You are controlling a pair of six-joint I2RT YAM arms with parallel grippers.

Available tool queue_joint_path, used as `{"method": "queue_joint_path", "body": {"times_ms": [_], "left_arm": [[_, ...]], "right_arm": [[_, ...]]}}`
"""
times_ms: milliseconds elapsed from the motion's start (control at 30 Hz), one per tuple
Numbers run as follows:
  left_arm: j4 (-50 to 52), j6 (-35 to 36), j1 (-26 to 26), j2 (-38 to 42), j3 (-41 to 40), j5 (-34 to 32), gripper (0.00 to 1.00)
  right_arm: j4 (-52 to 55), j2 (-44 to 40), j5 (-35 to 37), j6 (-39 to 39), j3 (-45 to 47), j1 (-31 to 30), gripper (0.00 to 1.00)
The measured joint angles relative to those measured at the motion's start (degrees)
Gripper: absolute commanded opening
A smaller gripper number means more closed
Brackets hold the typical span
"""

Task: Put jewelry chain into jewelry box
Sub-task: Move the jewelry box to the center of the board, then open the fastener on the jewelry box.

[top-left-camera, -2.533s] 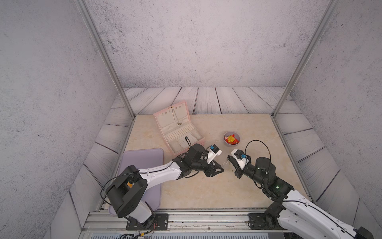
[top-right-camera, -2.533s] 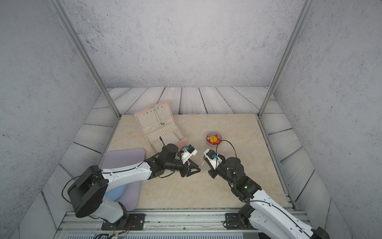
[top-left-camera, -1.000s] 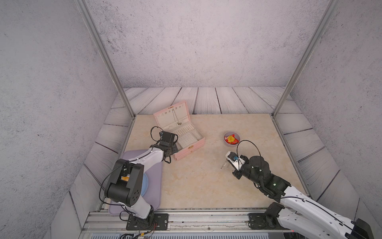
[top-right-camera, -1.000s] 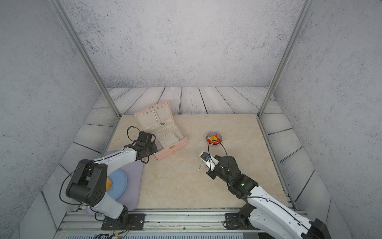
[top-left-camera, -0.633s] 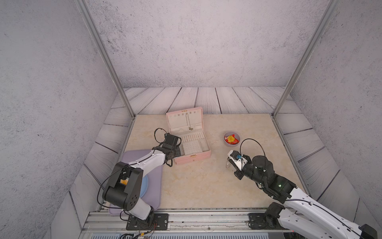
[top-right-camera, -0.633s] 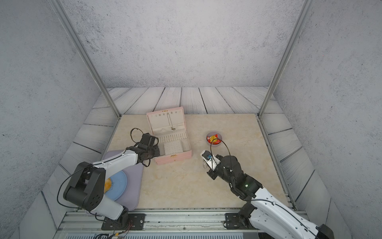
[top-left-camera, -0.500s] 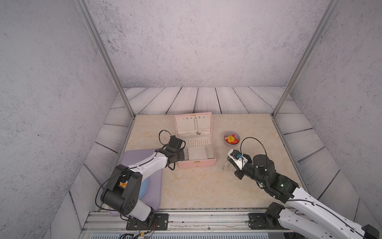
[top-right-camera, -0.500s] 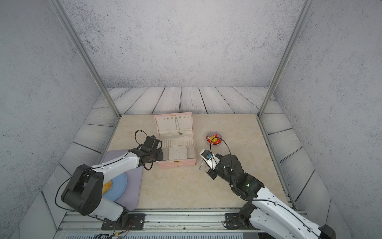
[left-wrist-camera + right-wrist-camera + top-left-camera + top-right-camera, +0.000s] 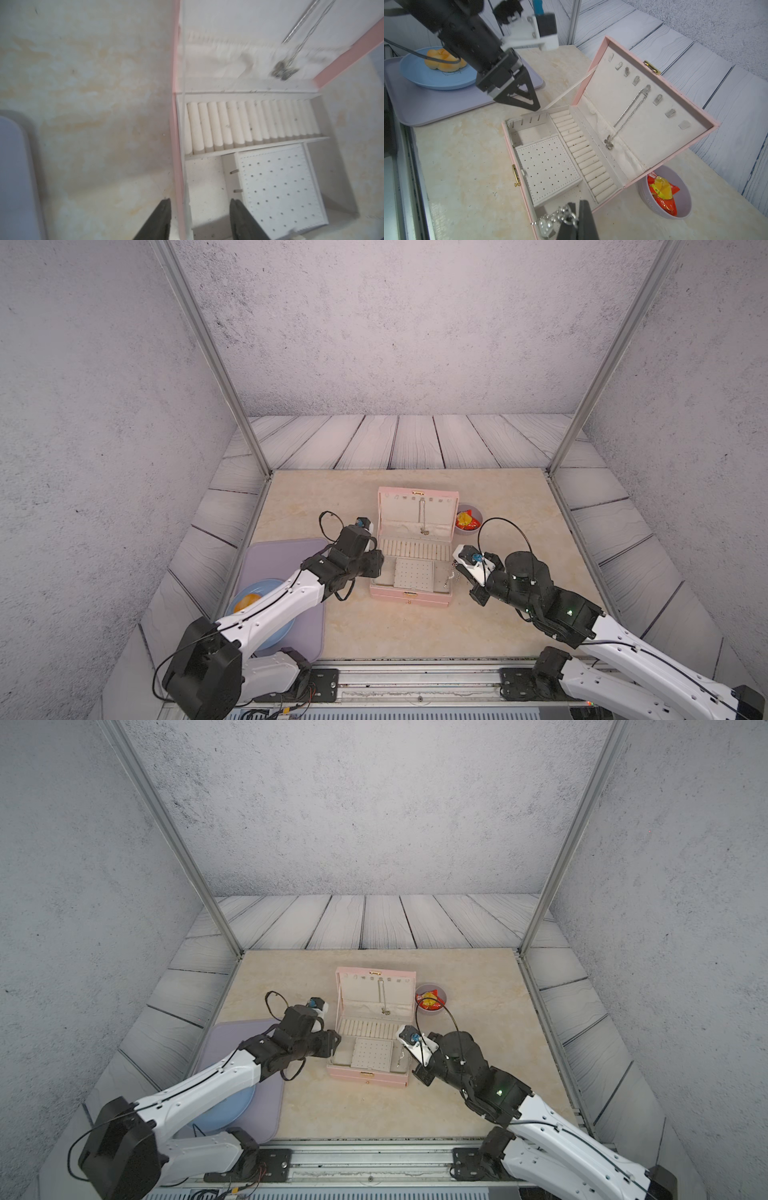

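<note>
Jewelry box (image 9: 409, 600) open on beige tabletop (image 9: 415, 635); grey walls (image 9: 415, 323).

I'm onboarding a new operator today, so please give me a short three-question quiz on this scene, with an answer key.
1. Multiple choice: what does the right gripper hold? A) a ring B) the jewelry chain C) nothing
2. True or false: the jewelry box has its lid shut.
3. Fill in: the left gripper has its jaws ___, astride the box's side wall.

Key: 1 B. 2 False, the lid stands open. 3 open.
</note>
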State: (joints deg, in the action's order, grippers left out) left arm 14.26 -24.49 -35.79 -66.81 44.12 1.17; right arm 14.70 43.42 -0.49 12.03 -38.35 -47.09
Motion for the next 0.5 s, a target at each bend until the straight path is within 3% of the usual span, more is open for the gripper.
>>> {"method": "queue_joint_path", "body": {"times_ms": [267, 500], "left_arm": [[-15.8, 23.5, -0.1, 2.6, -0.1, 4.4, 0.50], [-29.4, 41.6, -0.1, -6.5, 0.3, 6.9, 0.51]], "right_arm": [[-2.4, 0.0, -0.1, 0.0, 0.2, 0.0, 0.00], [-7.1, 1.0, -1.1, -0.1, 1.1, 0.0, 0.00]]}}
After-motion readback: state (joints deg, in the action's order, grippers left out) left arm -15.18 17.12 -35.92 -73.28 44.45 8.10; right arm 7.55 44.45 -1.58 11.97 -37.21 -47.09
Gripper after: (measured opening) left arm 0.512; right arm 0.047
